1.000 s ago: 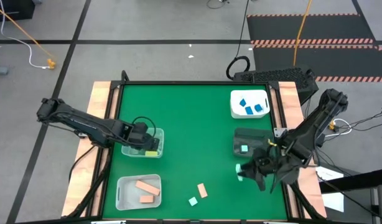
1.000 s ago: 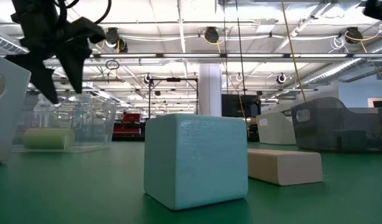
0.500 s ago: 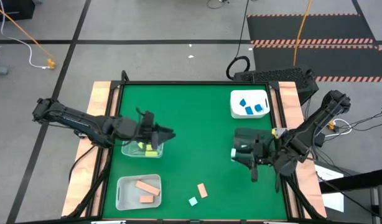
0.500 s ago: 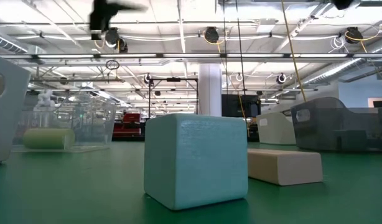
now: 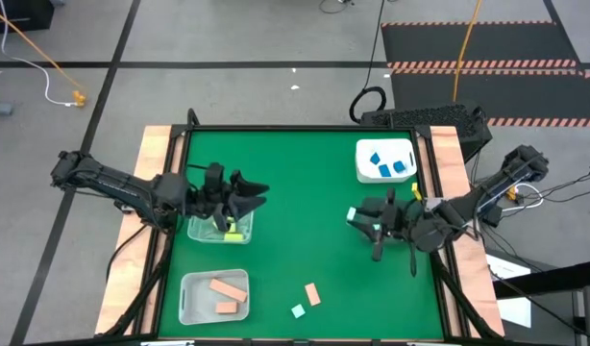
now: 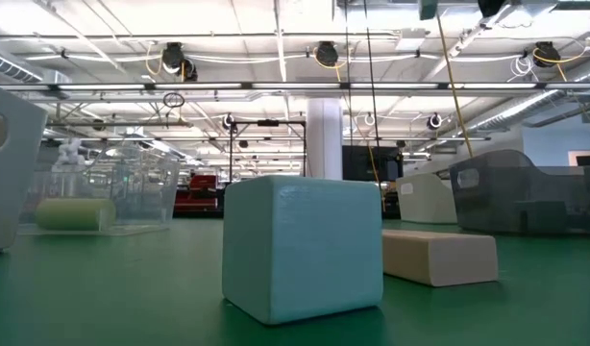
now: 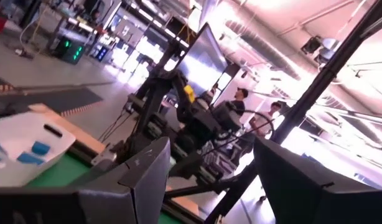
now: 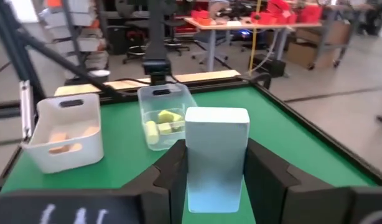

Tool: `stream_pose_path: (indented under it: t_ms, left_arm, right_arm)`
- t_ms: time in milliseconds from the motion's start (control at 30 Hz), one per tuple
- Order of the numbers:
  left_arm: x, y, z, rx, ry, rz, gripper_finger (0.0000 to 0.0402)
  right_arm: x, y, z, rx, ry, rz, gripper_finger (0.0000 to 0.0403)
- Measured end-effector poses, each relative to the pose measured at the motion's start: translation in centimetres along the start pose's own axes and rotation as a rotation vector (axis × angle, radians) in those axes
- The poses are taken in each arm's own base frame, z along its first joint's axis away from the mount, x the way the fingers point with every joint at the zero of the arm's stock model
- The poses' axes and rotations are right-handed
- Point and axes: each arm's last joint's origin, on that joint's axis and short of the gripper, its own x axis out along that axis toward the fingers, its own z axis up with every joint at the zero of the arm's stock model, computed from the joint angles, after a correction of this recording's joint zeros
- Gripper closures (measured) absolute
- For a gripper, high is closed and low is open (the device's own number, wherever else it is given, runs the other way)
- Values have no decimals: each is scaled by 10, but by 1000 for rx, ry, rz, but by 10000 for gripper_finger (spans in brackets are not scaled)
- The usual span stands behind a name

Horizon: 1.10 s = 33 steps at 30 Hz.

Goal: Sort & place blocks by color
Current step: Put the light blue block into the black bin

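Observation:
My right gripper (image 5: pixel 356 217) hovers at the table's right side, shut on a mint green bar (image 8: pixel 216 155). My left gripper (image 5: pixel 257 197) stands open and empty above a clear tub (image 5: pixel 204 233) of yellow blocks (image 5: pixel 230 229), pointing level toward the table's right edge. On the green table near the front edge lie a peach block (image 5: pixel 312 294) and a mint cube (image 5: pixel 298 310). A white tub (image 5: pixel 384 149) at the back right holds blue blocks (image 5: pixel 389 167). Another white tub (image 5: pixel 191 306) at the front left holds peach blocks (image 5: pixel 223 286). My right gripper pinches the mint bar's two long sides (image 8: pixel 192 163) between its two fingers (image 8: pixel 172 171). The fingers come in about level, pointing toward the table's left edge. The bar stands on end between them, its top above the fingers, lifted clear of the table.
A dark grey tub (image 6: pixel 526 197) stands at the right, mostly under my right arm in the high view. Wooden rails (image 5: pixel 159 154) line the table's left and right edges. Bare green surface (image 5: pixel 295 211) lies between the two arms.
My left gripper has risen out of the clear tub and tipped from pointing down to about level, facing the table's right edge. My right gripper has carried the mint bar from near the front right toward the far edge and somewhat left, rolling as it went.

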Motion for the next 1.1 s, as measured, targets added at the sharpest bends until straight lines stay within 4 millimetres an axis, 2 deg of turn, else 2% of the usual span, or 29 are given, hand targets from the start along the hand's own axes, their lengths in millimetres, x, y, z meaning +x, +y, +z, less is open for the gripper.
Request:
stream_pose_path:
  t_ms: [100,200,300,533,867,1100]
  left_arm:
    - [0,1,-3,-21,25,14,169]
    - [0,3,-5,-43,47,28,169]
    - [0,3,-7,-58,61,37,169]
    - [-1,6,-11,-64,104,65,169]
    - [-1,7,-11,-33,112,73,169]
    - [-1,8,-12,-31,120,78,169]
  right_arm:
    - [4,-6,-2,76,22,-38,292]
    - [6,-13,-12,182,102,-91,291]
    - [4,-21,-28,253,246,-134,290]
    - [-8,-38,-56,539,623,-270,291]
    - [-27,-58,-74,609,833,-601,290]
    - [-27,-58,-75,623,854,-624,279]
